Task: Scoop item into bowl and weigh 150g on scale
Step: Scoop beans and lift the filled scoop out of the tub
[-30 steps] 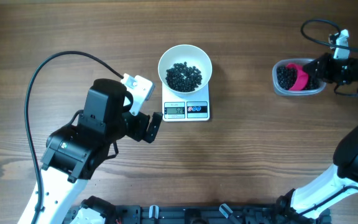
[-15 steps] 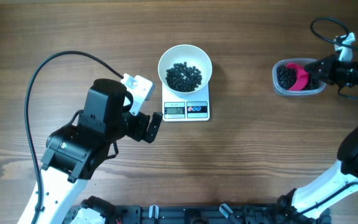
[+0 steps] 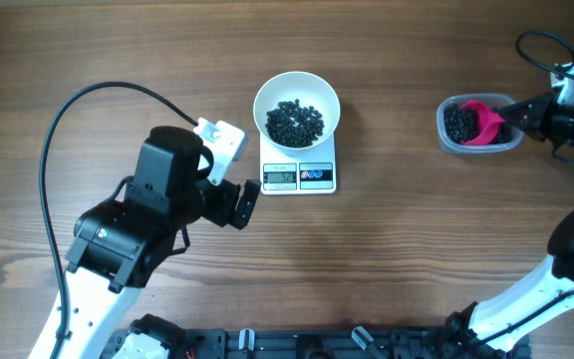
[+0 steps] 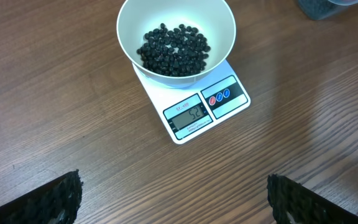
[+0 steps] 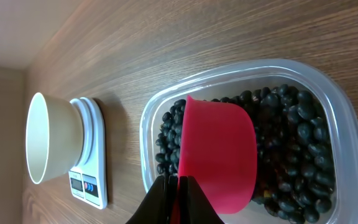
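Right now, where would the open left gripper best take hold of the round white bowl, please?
Probably its thin rim on the left side, coming down from above, one finger inside and one outside: the round white bowl flares wide, and the black pellets lie low in the middle.

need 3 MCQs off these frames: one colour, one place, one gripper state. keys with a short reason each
1. The small round pellets in the round white bowl on the white digital scale are:
A) black
B) green
C) yellow

2. The pink plastic scoop lies:
A) in that bowl
B) on the scale's display
C) in the clear plastic tub

3. The right gripper is:
A) open over the bowl
B) shut on the scoop
C) shut on nothing

Key:
1 A, the heap in the bowl shows black in the overhead and left wrist views.
2 C, the scoop sits among pellets inside the tub's walls.
3 B, its fingers meet on the scoop's end in the right wrist view.
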Controlling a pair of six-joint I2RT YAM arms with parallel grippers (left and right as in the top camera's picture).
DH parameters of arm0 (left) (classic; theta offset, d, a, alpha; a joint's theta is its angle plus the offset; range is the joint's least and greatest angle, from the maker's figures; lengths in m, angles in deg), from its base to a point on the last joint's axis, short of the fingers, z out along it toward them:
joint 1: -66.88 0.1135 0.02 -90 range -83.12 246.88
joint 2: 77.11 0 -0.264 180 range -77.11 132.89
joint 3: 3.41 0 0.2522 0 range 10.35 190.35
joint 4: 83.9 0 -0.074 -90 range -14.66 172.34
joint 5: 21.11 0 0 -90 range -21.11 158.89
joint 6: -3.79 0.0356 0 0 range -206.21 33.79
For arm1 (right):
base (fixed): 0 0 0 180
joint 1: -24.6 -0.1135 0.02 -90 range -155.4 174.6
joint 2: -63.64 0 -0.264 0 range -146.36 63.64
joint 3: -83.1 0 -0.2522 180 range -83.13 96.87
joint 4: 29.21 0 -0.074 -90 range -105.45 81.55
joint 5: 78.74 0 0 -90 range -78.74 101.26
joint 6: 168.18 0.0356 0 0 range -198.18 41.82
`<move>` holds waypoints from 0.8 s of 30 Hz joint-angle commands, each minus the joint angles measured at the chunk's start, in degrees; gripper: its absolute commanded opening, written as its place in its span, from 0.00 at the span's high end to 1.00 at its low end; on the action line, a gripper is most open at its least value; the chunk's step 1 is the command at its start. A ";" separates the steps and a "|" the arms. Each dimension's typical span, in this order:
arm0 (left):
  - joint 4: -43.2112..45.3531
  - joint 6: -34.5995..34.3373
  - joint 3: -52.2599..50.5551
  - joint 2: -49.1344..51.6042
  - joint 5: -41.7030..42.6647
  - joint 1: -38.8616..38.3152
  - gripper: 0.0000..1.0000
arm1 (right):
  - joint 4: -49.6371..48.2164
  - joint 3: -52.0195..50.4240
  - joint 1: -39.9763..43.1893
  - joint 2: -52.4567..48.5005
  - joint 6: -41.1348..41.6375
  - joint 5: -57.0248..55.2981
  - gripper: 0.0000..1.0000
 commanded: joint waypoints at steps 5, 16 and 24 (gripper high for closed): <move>0.15 0.46 0.79 -0.22 0.87 0.26 0.00 | -0.07 -0.68 2.25 -1.27 -1.40 4.26 0.96; 0.15 0.48 0.79 -0.22 0.87 0.26 0.00 | -0.02 -0.68 5.62 -1.27 -2.84 10.62 0.96; 0.13 0.48 0.79 -0.22 0.87 0.26 0.00 | -0.02 -0.68 6.56 -1.27 -3.13 13.57 0.96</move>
